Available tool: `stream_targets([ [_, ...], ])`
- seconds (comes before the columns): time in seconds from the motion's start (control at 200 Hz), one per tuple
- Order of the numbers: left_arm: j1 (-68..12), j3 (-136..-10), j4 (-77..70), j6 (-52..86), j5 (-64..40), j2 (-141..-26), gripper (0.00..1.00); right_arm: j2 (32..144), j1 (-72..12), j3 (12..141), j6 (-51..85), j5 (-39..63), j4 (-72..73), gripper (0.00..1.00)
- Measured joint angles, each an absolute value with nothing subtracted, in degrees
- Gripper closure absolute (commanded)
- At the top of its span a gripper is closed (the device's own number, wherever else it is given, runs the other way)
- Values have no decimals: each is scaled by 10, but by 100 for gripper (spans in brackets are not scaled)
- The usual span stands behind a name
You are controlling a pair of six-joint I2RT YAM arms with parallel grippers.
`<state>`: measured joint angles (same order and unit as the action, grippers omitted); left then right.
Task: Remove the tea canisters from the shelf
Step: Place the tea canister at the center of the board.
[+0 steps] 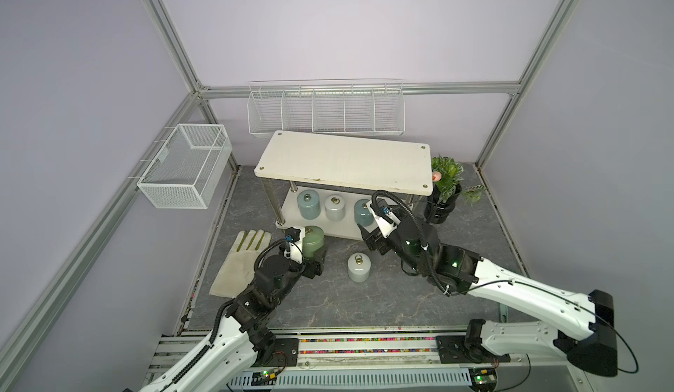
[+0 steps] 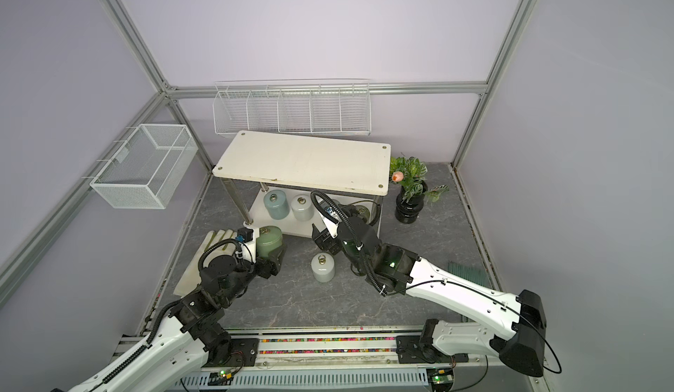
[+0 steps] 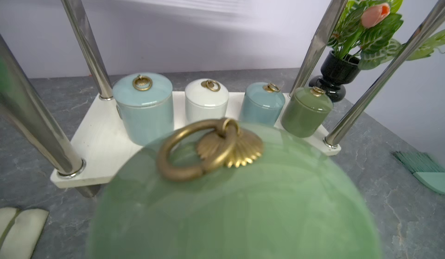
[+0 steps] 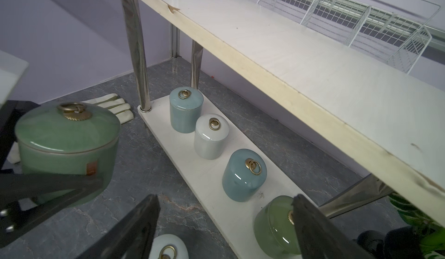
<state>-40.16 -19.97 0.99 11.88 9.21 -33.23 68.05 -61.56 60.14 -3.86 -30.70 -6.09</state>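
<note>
My left gripper [image 1: 314,254] is shut on a green tea canister [image 1: 313,241], held upright just off the front left corner of the shelf [image 1: 346,160]; this canister [image 3: 236,197] fills the left wrist view and hides the fingers. On the shelf's lower board [image 4: 183,149] stand a blue-grey canister [image 4: 186,110], a white one [image 4: 211,136], a second blue-grey one [image 4: 243,175] and a green one [image 4: 274,226]. Another white canister [image 1: 357,267] stands on the table in front. My right gripper [image 4: 224,221] hangs open and holds nothing, in front of the shelf's right half.
A pale work glove [image 1: 240,262] lies left of my left arm. Right of the shelf stands a black vase with a plant [image 1: 443,204]. White wire baskets hang on the left wall [image 1: 184,164] and the back wall [image 1: 324,109]. A green brush [image 2: 467,270] lies at the right.
</note>
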Motion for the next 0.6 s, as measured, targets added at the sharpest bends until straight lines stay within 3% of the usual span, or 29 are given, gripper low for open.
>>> stream_targets([
  [0.6,-413,-52,-122,144,133,-368,21,683,-645,630,-39,-308,-81,11],
])
